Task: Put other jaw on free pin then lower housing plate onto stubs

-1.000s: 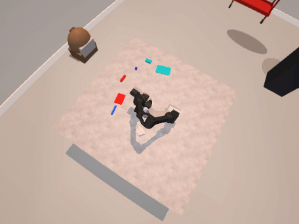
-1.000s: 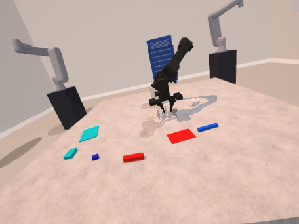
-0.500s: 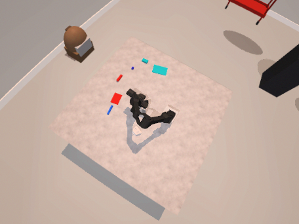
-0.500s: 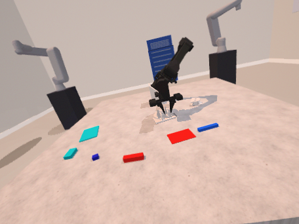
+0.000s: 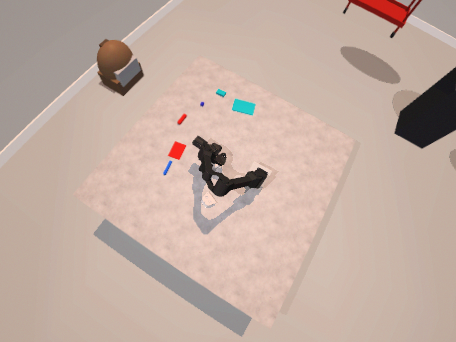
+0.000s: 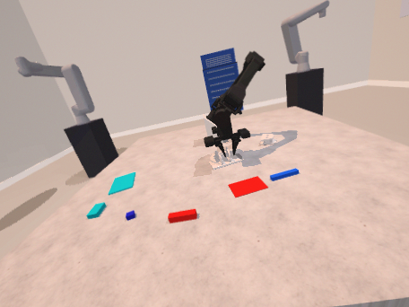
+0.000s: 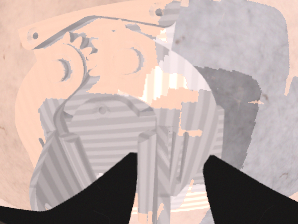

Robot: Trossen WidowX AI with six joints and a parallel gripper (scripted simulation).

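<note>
Jaws (image 6: 230, 155) (image 7: 170, 159) clamped on pale upright part of the gear mechanism (image 7: 110, 60), low over table (image 5: 280, 240) (image 6: 233, 251). Gear teeth sit beside each other in wrist view; small pale piece (image 5: 208, 200) (image 6: 268, 139) lies apart.

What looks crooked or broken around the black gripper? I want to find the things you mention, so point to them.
Nothing looks plainly broken. Under the gripper (image 6: 230, 155) (image 7: 172, 161), the pale toothed parts (image 7: 82, 52) sit close together; shadows hide whether they are askew. The red square (image 5: 177, 150) (image 6: 248, 187) simply lies flat.
</note>
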